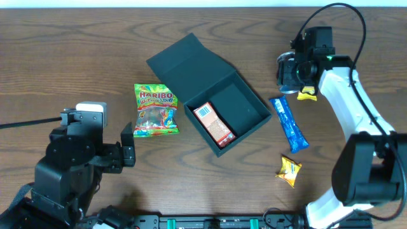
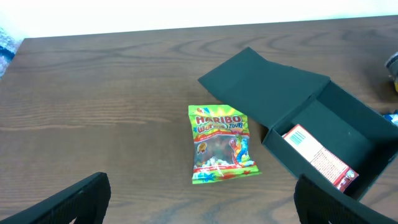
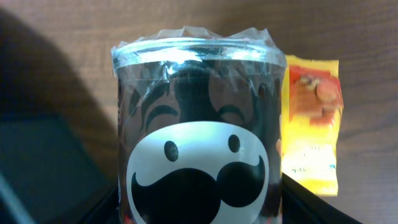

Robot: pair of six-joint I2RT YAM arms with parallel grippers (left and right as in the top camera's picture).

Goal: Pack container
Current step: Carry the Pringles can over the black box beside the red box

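Likely light, stiff, slick: pinch can (image 3: 199, 124) mid-wall, right of container (image 1: 248, 105), with right gripper (image 1: 292, 73) jaws astride it, clamping impossible to tell.

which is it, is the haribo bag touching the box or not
Touching. The left wrist view shows the bag's top right corner against the box's open lid; the overhead view shows the same contact.

A Pringles can (image 3: 199, 143), Haribo bag (image 1: 156, 110), blue bar (image 1: 289, 124) and yellow packet (image 1: 288, 170) are in view.
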